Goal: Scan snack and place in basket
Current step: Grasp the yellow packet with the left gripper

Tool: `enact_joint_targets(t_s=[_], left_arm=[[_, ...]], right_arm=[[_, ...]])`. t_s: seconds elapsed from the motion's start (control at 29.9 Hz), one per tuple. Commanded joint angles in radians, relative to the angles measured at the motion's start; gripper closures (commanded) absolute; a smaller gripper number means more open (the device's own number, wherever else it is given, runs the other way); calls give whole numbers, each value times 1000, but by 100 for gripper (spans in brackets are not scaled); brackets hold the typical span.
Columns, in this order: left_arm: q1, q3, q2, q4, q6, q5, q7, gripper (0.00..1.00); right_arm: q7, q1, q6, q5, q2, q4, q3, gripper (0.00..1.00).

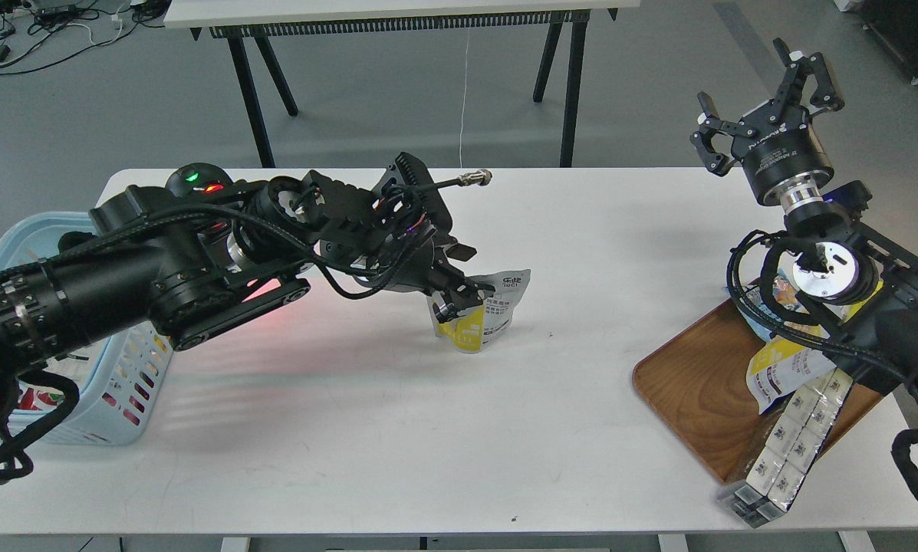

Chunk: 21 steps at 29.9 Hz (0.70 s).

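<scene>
The snack (488,320), a yellow and white-grey pouch, stands crumpled on the white table (397,429) near the middle, its white top bent to the right. My left gripper (459,285) reaches in from the left, with its fingers closed on the pouch's upper left part. The light-blue basket (133,383) stands at the table's left edge, partly hidden behind my left arm. My right gripper (759,98) is open and empty, held high above the table's far right corner.
A brown wooden tray (696,383) at the right front holds another yellow and white pouch (781,368) and a long pack of small cartons (792,445) that overhangs the tray's edge. A dark device (198,180) with green and red lights sits behind my left arm, casting a red glow.
</scene>
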<state>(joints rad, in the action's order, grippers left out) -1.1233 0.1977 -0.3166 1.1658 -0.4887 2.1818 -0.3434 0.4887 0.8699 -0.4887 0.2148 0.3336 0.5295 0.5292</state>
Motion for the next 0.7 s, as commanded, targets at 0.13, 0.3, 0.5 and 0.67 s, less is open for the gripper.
enact_joint_targets(t_s=[0.13,0.3,0.5,0.67], left_arm=[[4,0,-1,-18,0,0,-16,80],[13,-1,1,-18,0,0,-17,82],[8,0,2,-14,0,0,-17,96],[10,2,2,2,0,0,-19,100]], right_arm=[[0,1,0,-3,7,1,2,1],[0,1,0,-2,8,0,3,1],[0,1,0,-3,10,0,5,1],[0,3,0,-2,12,-2,8,1]])
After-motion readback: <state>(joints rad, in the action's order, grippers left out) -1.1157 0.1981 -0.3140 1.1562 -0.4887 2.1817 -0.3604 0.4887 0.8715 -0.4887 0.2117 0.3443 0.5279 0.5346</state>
